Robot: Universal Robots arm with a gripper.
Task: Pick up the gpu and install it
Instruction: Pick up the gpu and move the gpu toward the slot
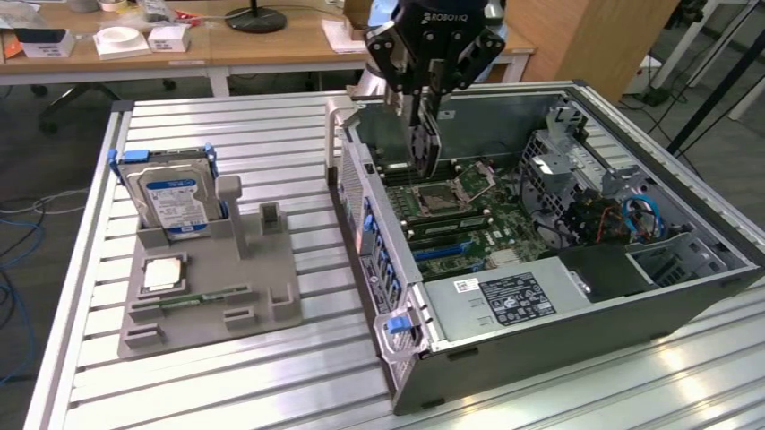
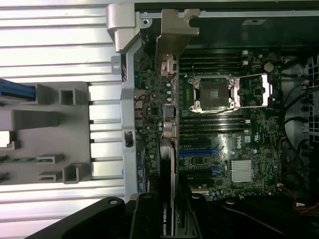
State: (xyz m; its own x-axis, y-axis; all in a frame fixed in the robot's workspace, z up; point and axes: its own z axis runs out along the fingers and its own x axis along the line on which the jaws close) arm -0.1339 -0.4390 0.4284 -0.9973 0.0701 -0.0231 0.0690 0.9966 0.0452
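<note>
My gripper (image 1: 421,100) is shut on the gpu (image 1: 395,139), a thin dark card that hangs upright on edge over the open computer case (image 1: 669,309). The card sits near the case's rear wall, high above the motherboard (image 1: 485,235). In the wrist view the gpu (image 2: 168,149) shows edge-on between my fingers (image 2: 144,219), and its silver bracket (image 2: 174,30) is at the top of the picture. The blue expansion slot lies well below the card. The card touches no slot.
A grey fixture (image 1: 239,305) on the slatted metal table (image 1: 239,394) holds a silver hard drive (image 1: 174,197), a processor chip (image 1: 161,273) and a memory stick (image 1: 197,300). The case's processor socket (image 1: 449,197) stands uncovered. Wooden desks (image 1: 239,45) stand behind.
</note>
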